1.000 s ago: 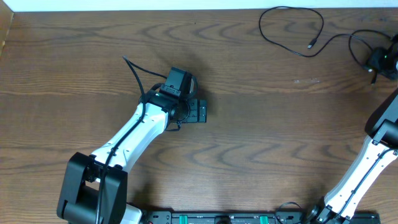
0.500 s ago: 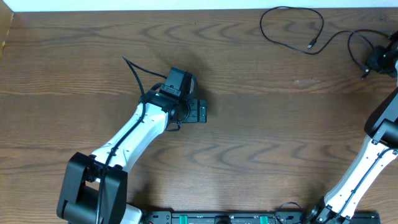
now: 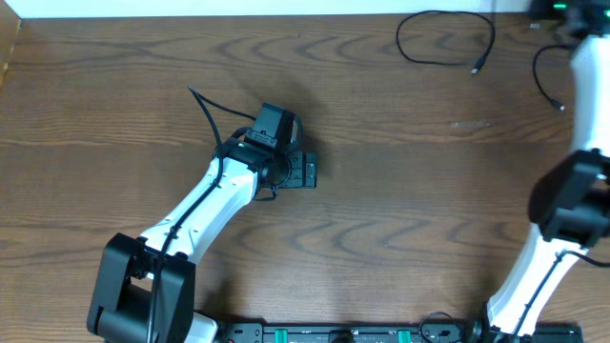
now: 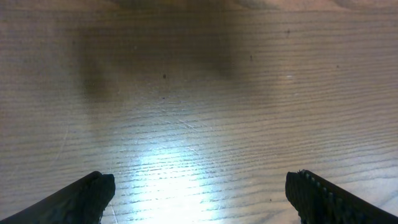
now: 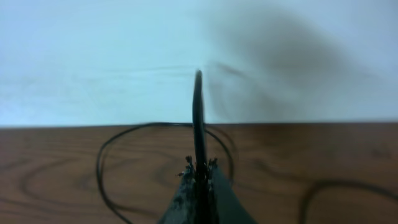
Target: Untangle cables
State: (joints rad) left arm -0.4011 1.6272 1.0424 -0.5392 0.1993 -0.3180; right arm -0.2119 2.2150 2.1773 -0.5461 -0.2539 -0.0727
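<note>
One black cable (image 5: 198, 115) pinched in closed right jaws; left jaws spread wide above table (image 4: 199, 93).

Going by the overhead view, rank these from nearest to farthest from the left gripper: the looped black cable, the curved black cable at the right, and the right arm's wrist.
From the left gripper:
1. looped black cable, far side of the table, right of centre.
2. curved black cable, further right, near the edge.
3. right arm's wrist, far right corner.
</note>
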